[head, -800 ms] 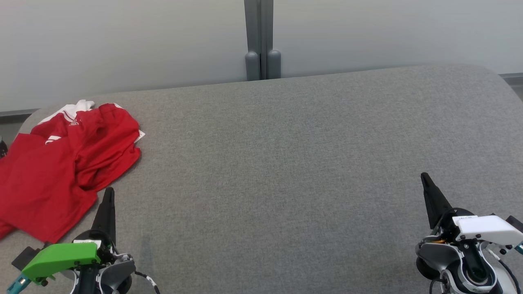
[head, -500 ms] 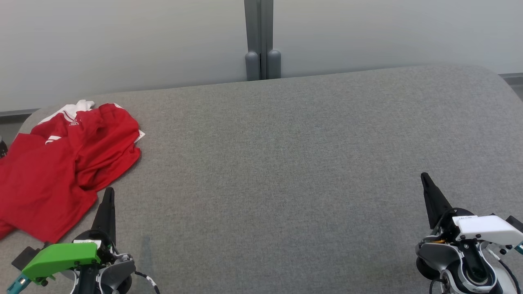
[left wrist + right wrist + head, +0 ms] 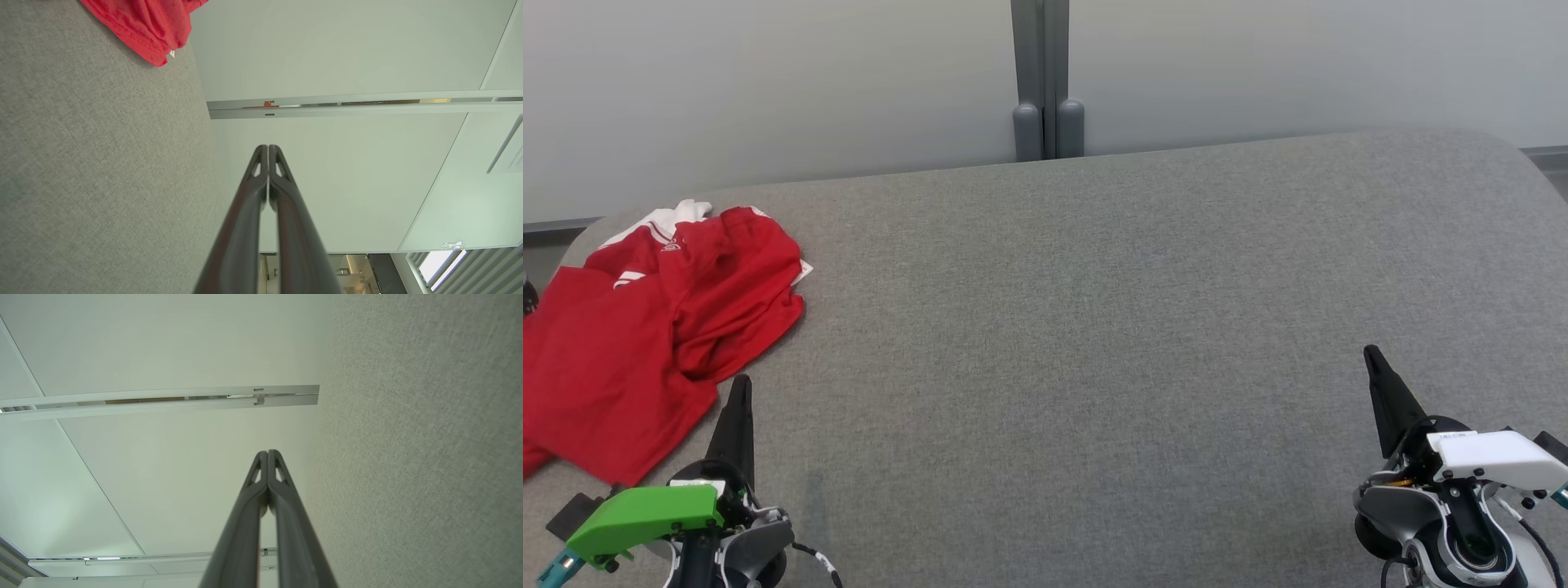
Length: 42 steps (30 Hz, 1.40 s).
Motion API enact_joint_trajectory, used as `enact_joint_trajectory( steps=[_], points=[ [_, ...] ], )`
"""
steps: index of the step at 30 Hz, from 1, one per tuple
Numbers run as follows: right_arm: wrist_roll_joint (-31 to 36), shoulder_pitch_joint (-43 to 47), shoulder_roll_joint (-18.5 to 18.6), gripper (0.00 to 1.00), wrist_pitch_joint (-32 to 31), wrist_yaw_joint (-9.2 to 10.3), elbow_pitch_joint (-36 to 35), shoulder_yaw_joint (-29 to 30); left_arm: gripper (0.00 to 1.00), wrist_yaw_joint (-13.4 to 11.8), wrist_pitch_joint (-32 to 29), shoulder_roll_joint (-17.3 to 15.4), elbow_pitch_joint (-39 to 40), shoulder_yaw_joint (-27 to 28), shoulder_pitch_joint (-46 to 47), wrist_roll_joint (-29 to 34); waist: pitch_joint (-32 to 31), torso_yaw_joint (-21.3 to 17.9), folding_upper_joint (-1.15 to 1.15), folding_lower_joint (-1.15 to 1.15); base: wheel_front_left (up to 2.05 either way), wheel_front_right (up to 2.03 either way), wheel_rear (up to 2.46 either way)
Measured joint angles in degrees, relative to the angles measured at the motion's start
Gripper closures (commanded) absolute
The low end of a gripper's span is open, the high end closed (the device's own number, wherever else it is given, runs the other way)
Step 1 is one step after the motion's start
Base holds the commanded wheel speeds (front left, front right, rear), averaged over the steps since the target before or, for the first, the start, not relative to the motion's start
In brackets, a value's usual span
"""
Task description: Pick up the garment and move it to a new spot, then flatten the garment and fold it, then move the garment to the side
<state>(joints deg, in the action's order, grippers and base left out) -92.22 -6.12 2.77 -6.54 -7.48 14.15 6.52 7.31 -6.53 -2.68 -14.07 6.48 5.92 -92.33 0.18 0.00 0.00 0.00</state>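
At bottom corners of head view: left gripper [image 3: 740, 388], right gripper [image 3: 1374, 359], bodies cut by frame edge, fingers pressed together, holding nothing. Just beyond left gripper, at left end of grey fabric table [image 3: 1094, 327]: crumpled red garment [image 3: 662, 327], cut off by frame, white part half tucked under. Farthest: grey post [image 3: 1045, 73] against wall.
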Motion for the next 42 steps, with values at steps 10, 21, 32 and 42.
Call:
enact_joint_trajectory(
  steps=[10, 21, 32, 42],
  points=[
    [0.0, 0.0, 0.0, 1.0, 0.0, 0.0, 0.0, 0.0, 1.0, 0.0, 0.0, 0.0, 0.0, 0.0, 0.0, 0.0, 0.0, 0.0, 0.0, 0.0, 0.0, 0.0, 0.0],
    [0.0, 0.0, 0.0, 1.0, 0.0, 0.0, 0.0, 0.0, 1.0, 0.0, 0.0, 0.0, 0.0, 0.0, 0.0, 0.0, 0.0, 0.0, 0.0, 0.0, 0.0, 0.0, 0.0],
    [0.0, 0.0, 0.0, 1.0, 0.0, 0.0, 0.0, 0.0, 1.0, 0.0, 0.0, 0.0, 0.0, 0.0, 0.0, 0.0, 0.0, 0.0, 0.0, 0.0, 0.0, 0.0, 0.0],
    [0.0, 0.0, 0.0, 1.0, 0.0, 0.0, 0.0, 0.0, 1.0, 0.0, 0.0, 0.0, 0.0, 0.0, 0.0, 0.0, 0.0, 0.0, 0.0, 0.0, 0.0, 0.0, 0.0]
  ],
)
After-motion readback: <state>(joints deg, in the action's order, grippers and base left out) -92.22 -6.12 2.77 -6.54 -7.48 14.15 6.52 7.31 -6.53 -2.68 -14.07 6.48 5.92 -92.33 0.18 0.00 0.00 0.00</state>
